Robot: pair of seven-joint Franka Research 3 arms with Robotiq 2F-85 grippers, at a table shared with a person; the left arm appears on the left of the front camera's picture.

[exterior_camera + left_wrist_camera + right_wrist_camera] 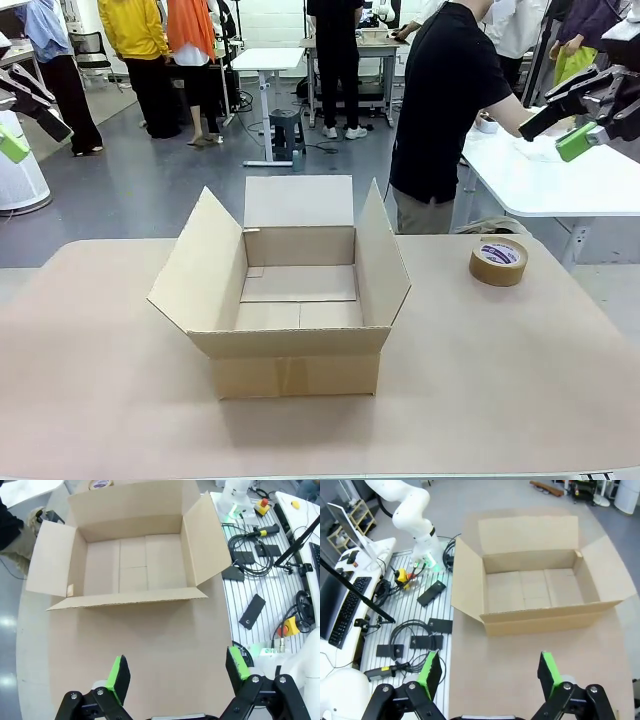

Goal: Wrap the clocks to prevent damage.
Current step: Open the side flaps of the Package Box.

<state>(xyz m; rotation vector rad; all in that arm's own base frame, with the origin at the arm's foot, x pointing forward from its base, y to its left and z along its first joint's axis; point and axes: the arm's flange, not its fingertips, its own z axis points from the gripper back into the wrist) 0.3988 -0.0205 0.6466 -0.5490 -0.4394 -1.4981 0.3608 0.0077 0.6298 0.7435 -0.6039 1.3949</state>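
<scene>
The clocks are out of view. An open cardboard box [300, 290] stands empty in the middle of the tan table, all its flaps spread out. My left gripper [35, 135] hangs high at the far left, open and holding nothing. My right gripper [555, 130] hangs high at the far right, also open and holding nothing. In the left wrist view the left gripper [177, 672] looks down on the box [132, 565] from a distance. In the right wrist view the right gripper [489, 672] looks down on the box [540, 587] the same way.
A roll of brown tape [498, 261] lies on the table to the right of the box. A person in a black shirt [445, 110] stands at the far side, turned toward a white side table [560, 180]. Cables and controllers [260, 555] lie on the robot's slatted base.
</scene>
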